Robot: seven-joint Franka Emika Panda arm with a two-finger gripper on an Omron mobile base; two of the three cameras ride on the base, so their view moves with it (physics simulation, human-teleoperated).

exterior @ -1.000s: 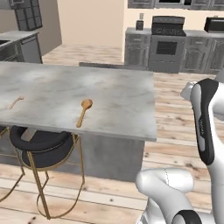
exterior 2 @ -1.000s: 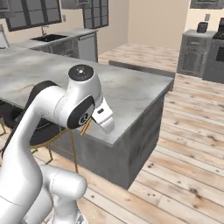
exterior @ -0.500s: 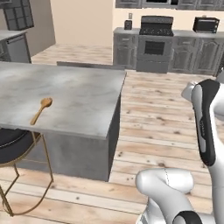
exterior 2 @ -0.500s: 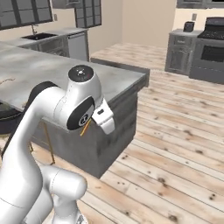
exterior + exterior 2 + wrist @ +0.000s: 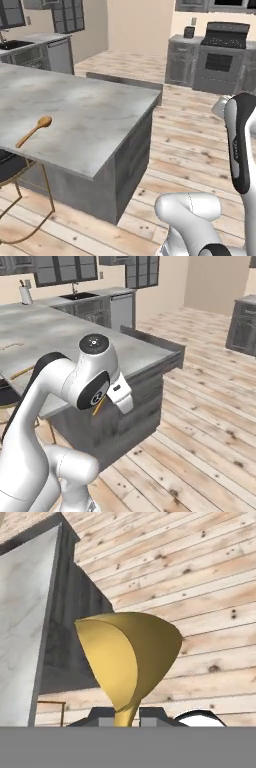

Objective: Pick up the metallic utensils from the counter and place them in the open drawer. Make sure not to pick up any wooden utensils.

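Note:
A gold metal spoon-like utensil [image 5: 127, 657] stands up close in the hand view, its stem pinched between my gripper's [image 5: 127, 717] fingers. In the right base view its orange handle [image 5: 98, 405] pokes out below my wrist, beside the island's end. The counter [image 5: 95, 115] is pale grey marbled stone on a dark base. A long wooden spoon [image 5: 34, 131] lies on it near the front edge. A thin curved wooden stick [image 5: 12, 346] lies farther along the counter [image 5: 55, 336]. The knife is out of view, and the open drawer sticks out at the island's end.
A black stool with gold legs [image 5: 10, 172] stands tucked under the counter's near side. Plank floor [image 5: 195, 145] stretches right of the island. A stove [image 5: 222, 47] and dark cabinets line the far wall, with a sink [image 5: 80, 295] behind the island.
The base has driven, so the whole scene has shifted: the stove has slid right and more of the sink area has come into view. The arm's pose and the held spoon look the same.

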